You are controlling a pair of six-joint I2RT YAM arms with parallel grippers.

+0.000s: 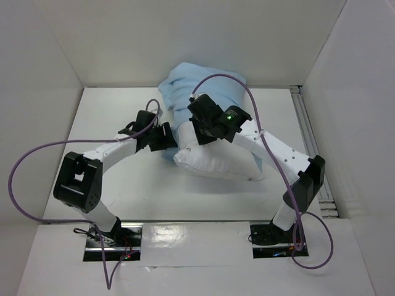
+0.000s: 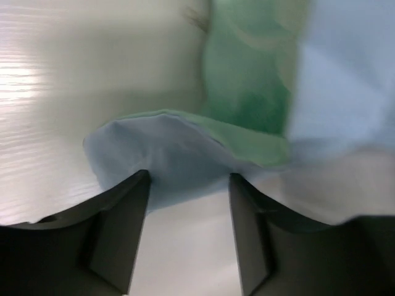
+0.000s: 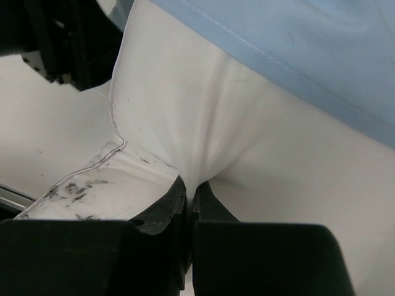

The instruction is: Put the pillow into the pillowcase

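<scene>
- The right gripper [image 3: 190,190] is clamped tight on a pinch of the white pillow [image 3: 259,160].
- The left gripper [image 2: 190,180] gapes apart, the blue pillowcase [image 2: 166,151] edge between its fingers.

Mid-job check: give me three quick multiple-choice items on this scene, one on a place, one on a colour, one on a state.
1. Where does the pillowcase lie relative to the pillow?
A. over its far end
B. under its near edge
C. off to one side, apart from it

2. What colour is the pillowcase?
A. red
B. light blue
C. black

3. What is the right gripper doing?
A. hanging open over bare table
B. gripping a cable
C. pinching white pillow fabric

Answers:
1 A, the top view shows blue cloth covering the pillow's far end.
2 B, it reads pale blue in the top view.
3 C, the right wrist view shows the gripper shut on a fold of white cloth.
</scene>
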